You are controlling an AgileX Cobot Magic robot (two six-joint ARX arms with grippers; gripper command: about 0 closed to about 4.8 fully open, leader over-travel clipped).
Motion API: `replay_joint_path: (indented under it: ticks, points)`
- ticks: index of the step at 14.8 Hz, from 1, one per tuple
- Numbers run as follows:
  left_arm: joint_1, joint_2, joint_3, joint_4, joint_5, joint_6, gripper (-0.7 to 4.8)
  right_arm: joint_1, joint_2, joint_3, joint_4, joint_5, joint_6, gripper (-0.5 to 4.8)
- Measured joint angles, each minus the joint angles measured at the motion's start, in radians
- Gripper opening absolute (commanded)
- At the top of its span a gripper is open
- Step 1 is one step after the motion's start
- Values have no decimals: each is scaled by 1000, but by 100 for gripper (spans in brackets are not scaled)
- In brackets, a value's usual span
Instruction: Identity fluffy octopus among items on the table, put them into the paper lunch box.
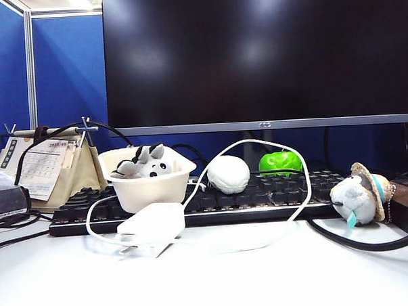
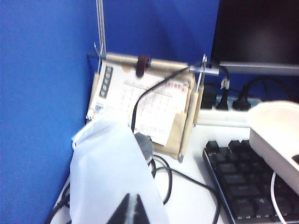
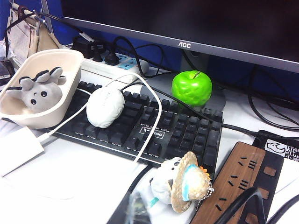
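Count from my cams: 1 fluffy octopus, sitting in 1 paper lunch box. 1 grey plush with straw hat. 1 white ball. 1 green apple. 1 black keyboard. 1 white power adapter with 1 white cable. 1 monitor. 1 desk calendar. 1 white power strip, 1 wood-faced power strip. 2 hands of mine: left hand, right hand, both only partly visible at my wrist-cam edges.
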State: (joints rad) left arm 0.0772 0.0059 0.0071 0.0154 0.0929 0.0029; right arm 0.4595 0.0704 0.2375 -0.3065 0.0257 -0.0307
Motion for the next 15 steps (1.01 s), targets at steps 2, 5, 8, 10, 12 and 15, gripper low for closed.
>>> replay_joint_path:
  ticks: [2, 5, 8, 10, 12, 15]
  points:
    - [0, 0, 0, 4, 0, -1, -5, 0, 0, 0, 0, 0, 0, -6]
    - [0, 0, 0, 3, 0, -18, -5, 0, 0, 0, 0, 0, 0, -6]
    - [0, 0, 0, 3, 0, -19, -5, 0, 0, 0, 0, 0, 0, -6]
    - [0, 0, 0, 3, 0, -19, -5, 0, 0, 0, 0, 0, 0, -6]
    - [0, 0, 0, 3, 0, -19, -5, 0, 0, 0, 0, 0, 0, -6]
    - [0, 0, 0, 3, 0, -19, -5, 0, 0, 0, 0, 0, 0, -6]
